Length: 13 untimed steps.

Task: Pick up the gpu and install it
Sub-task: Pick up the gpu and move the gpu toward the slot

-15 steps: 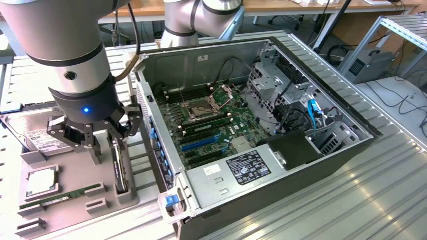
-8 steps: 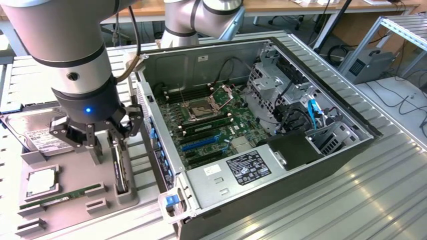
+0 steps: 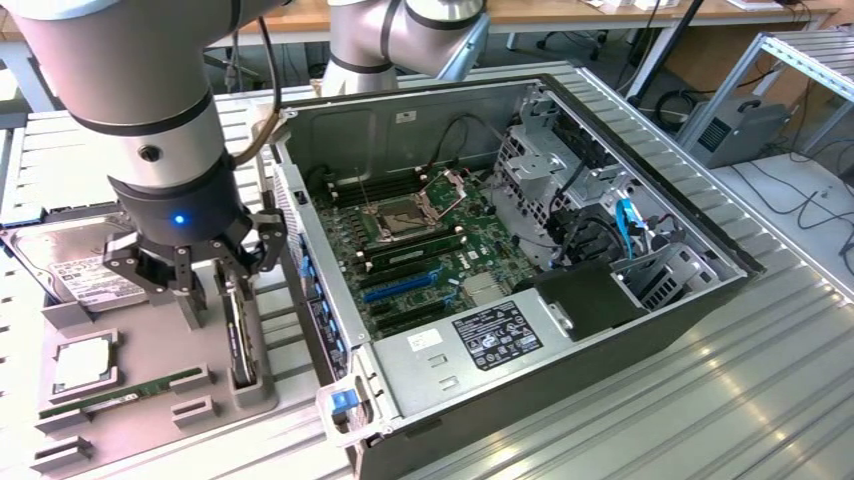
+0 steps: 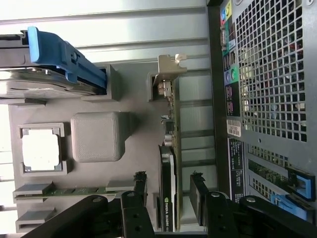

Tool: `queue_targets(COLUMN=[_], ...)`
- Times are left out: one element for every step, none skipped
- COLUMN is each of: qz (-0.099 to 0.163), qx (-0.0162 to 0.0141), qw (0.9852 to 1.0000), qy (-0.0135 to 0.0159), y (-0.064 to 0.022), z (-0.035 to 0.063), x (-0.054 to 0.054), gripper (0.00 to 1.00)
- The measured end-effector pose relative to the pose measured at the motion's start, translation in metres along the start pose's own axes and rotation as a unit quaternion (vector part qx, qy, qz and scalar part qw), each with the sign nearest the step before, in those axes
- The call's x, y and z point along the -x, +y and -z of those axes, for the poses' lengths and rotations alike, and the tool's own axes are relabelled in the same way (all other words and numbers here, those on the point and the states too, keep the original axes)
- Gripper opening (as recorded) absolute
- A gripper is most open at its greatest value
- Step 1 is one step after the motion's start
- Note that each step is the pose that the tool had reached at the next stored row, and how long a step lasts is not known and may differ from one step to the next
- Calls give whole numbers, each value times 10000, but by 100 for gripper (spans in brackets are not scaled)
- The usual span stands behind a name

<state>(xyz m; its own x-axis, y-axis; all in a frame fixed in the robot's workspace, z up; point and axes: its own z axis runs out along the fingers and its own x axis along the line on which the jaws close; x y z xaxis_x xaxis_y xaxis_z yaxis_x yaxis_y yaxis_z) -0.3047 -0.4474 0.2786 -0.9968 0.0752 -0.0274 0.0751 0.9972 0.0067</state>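
One gpu [image 4: 167,163], standing on edge along tray [image 4: 133,99] edge nearest case [image 4: 267,74]. Two fingers [image 4: 199,198], partly open, straddle it, holding nothing.

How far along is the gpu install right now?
Nothing is installed yet. The gpu stands on edge in the gray tray, not lifted. In hand: the open gripper straddles it without gripping. Left: lifting it and seating it on the motherboard.

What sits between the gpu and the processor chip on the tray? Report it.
A raised gray block stands between the gpu and the processor chip, in the wrist view.
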Motion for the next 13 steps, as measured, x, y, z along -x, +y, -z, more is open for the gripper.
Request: queue_targets(qz=[0,0,0,0,0,0,0,0,1,1,0,0,1], qx=[-3,-5,-7,-9,-10,-12,-14,-15,-16,-17,-19,-20,-21], qw=[10000,10000,10000,10000,10000,10000,10000,10000,10000,10000,10000,10000,10000], qy=[0,1,1,1,0,-1,-1,-1,-1,-1,-1,-1,-1], y=[4,8,11,14,17,20,23,25,28,30,33,34,36], z=[-8,-16,-24,-33,-42,-52,-61,-70,-80,-90,-100,-112,-120], x=[1,3,4,4,5,6,6,7,8,9,10,12,13], gripper=[48,48,48,48,48,48,48,48,48,48,48,48,48])
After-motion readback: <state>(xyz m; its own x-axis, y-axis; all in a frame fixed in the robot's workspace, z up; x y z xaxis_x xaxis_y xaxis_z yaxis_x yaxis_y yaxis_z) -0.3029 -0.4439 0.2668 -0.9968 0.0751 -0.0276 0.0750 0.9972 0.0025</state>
